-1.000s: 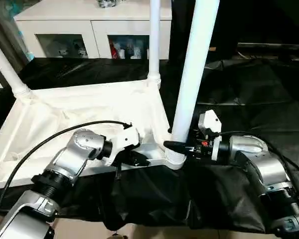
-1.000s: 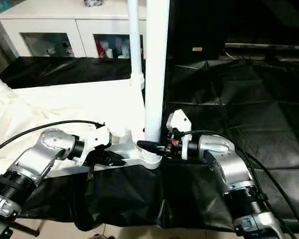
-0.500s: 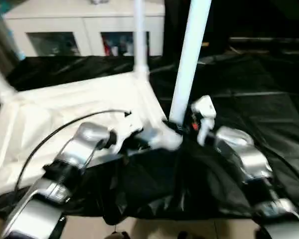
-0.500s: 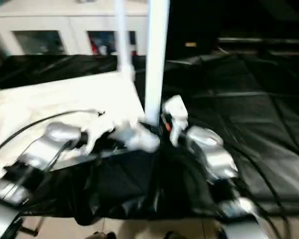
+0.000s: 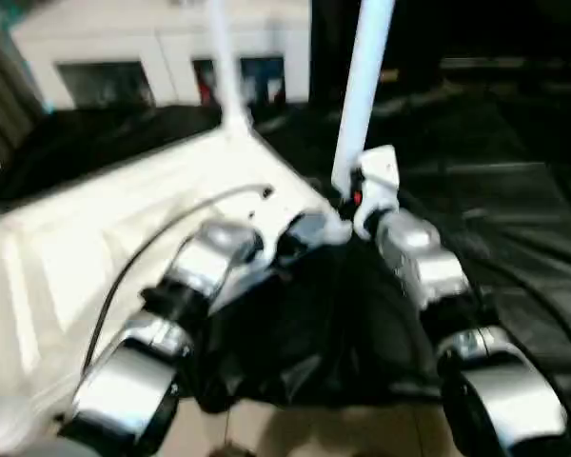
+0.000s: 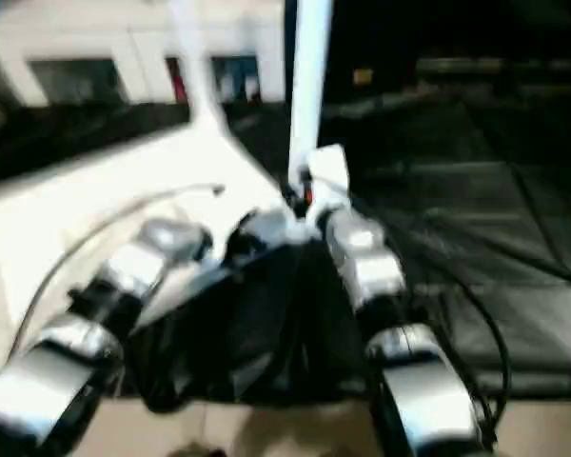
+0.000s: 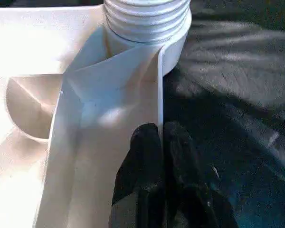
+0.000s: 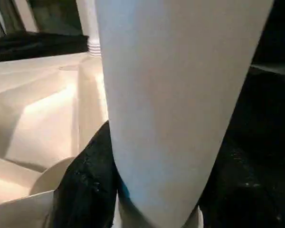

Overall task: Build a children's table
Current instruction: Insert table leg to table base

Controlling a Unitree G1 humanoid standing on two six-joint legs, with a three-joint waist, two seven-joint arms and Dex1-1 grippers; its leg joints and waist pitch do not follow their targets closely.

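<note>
The white tabletop (image 5: 95,219) lies underside up on black cloth. One white leg (image 5: 364,86) stands upright in its near right corner socket (image 7: 147,28). Another leg (image 5: 219,67) rises from the far corner. My left gripper (image 7: 160,132) is shut on the tabletop's thin rim just beside that near socket, one black finger (image 7: 142,156) on each side of the wall. My right gripper (image 5: 347,202) is closed round the base of the near leg (image 8: 180,95); one black finger (image 8: 85,180) shows on each side of it.
A white cabinet (image 5: 162,57) with glass fronts stands behind the work surface. Black cloth (image 5: 514,190) spreads out to the right and drapes over the near edge, with pale floor (image 5: 295,428) below. A black cable (image 5: 171,228) arcs over my left forearm.
The tabletop has shifted and turned, moved by both arms. Both grippers keep their holds at the same corner; the leg still stands in its socket.
</note>
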